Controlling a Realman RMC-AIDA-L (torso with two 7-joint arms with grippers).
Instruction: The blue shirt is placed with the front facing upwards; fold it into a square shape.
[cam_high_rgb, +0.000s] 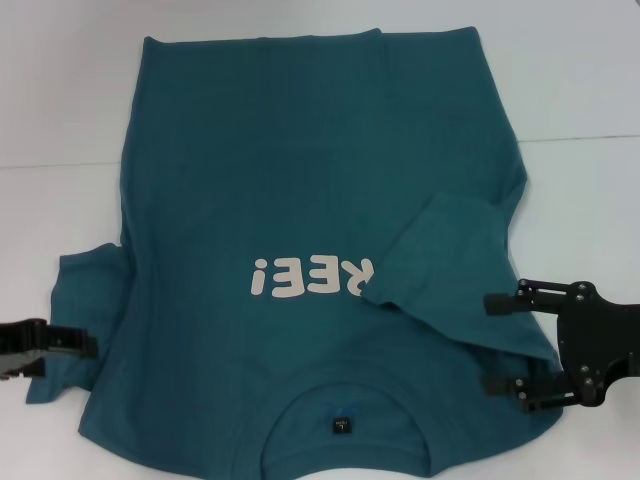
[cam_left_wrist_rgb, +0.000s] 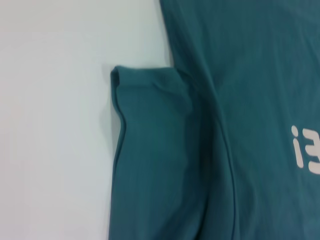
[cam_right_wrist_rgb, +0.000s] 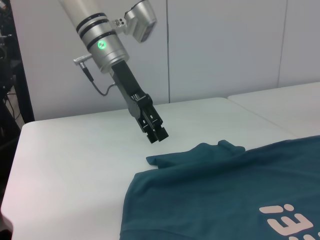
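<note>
We had the shirt (cam_high_rgb: 300, 200) lying front-up on the white bench (cam_high_rgb: 580, 90), collar towards us, its long axis running away from the body. Our right claw (cam_high_rgb: 505, 345) hung open over the right shoulder edge, beside the right sleeve (cam_high_rgb: 445, 260), which lay turned in over the chest. Our left claw (cam_right_wrist_rgb: 157, 136) hovered above the bench just outside the left sleeve (cam_left_wrist_rgb: 150, 115), which stuck out flat; its fingers were open and empty. That sleeve lay inward of the left claw, the nearer arm. The cloth was soft, matte cotton, softly creased.
</note>
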